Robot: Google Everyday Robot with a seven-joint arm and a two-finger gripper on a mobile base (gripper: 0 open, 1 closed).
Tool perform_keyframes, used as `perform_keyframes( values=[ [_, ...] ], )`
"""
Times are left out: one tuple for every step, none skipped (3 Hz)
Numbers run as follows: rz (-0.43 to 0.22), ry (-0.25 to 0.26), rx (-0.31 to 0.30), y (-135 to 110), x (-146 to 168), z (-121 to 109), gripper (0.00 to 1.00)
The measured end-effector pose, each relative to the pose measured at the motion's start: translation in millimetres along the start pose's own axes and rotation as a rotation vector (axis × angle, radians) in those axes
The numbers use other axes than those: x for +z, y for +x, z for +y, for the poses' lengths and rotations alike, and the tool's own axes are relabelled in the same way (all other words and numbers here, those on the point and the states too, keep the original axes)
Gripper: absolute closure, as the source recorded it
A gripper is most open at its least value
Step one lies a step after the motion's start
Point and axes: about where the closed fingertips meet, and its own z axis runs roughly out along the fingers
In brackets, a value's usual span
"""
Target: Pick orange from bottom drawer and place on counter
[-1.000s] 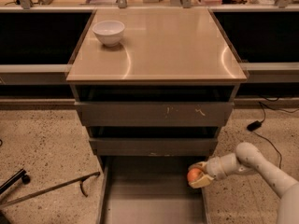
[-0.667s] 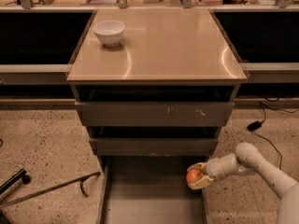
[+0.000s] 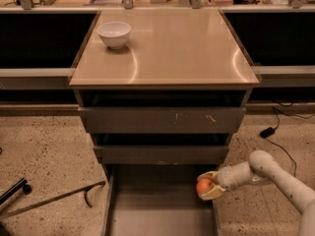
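At the right wall of the pulled-out bottom drawer (image 3: 157, 208), the gripper (image 3: 206, 186) is clamped around the orange (image 3: 203, 185), holding it just above the drawer's rim. Plain grey floor shows in the drawer. Up on the counter (image 3: 172, 53), a white bowl (image 3: 114, 34) stands near the back left corner, well apart from the fruit.

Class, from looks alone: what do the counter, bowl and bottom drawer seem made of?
Counter: likely laminate, glossy beige, streaked with reflections. Bowl: white, smooth sheen, ceramic or plastic. Bottom drawer: apparently metal, dull grey, thin walls. Gripper, at the drawer's right wall, holds the orange.
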Motion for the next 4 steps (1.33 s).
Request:
perform_keyframes(
  values=[
    [-0.034, -0.008, -0.037, -51, -40, 2, 1.00],
    [-0.109, -0.073, -0.107, -123, -86, 6, 1.00],
    [-0.205, -0.177, -0.211, -183, -125, 35, 1.00],
    [-0.260, -0.197, -0.309, -221, -164, 74, 1.00]
  ],
)
